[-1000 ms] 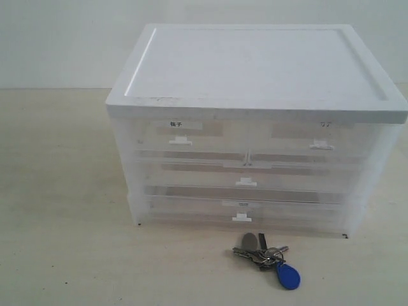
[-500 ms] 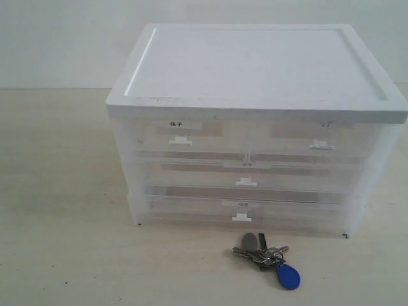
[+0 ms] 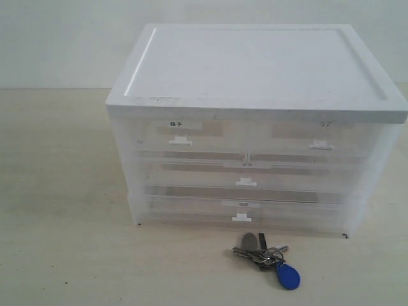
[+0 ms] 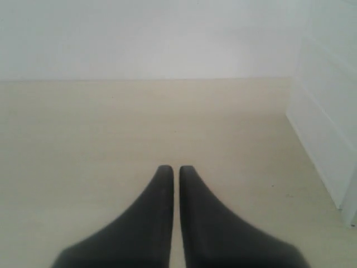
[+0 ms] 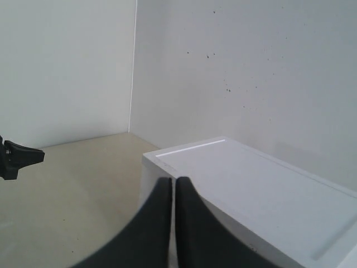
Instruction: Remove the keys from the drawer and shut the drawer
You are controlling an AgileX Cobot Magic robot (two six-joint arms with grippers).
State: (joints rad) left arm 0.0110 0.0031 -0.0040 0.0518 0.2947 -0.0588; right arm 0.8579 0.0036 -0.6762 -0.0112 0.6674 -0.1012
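The keys, silver-grey on a ring with a blue teardrop fob, lie on the table just in front of the cabinet, right of its middle. The drawer is the upper right half-width one with a faint label. It sits pushed in, flush with the drawer beside it. Neither gripper shows in the exterior view. My left gripper is shut and empty above bare tabletop, with the cabinet's side off to one side. My right gripper is shut and empty, raised by a corner of the cabinet's white top.
The white-topped translucent cabinet stands mid-table, with a bold-labelled half drawer and two full-width drawers below, all shut. A black part of the other arm shows in the right wrist view. Pale walls stand behind.
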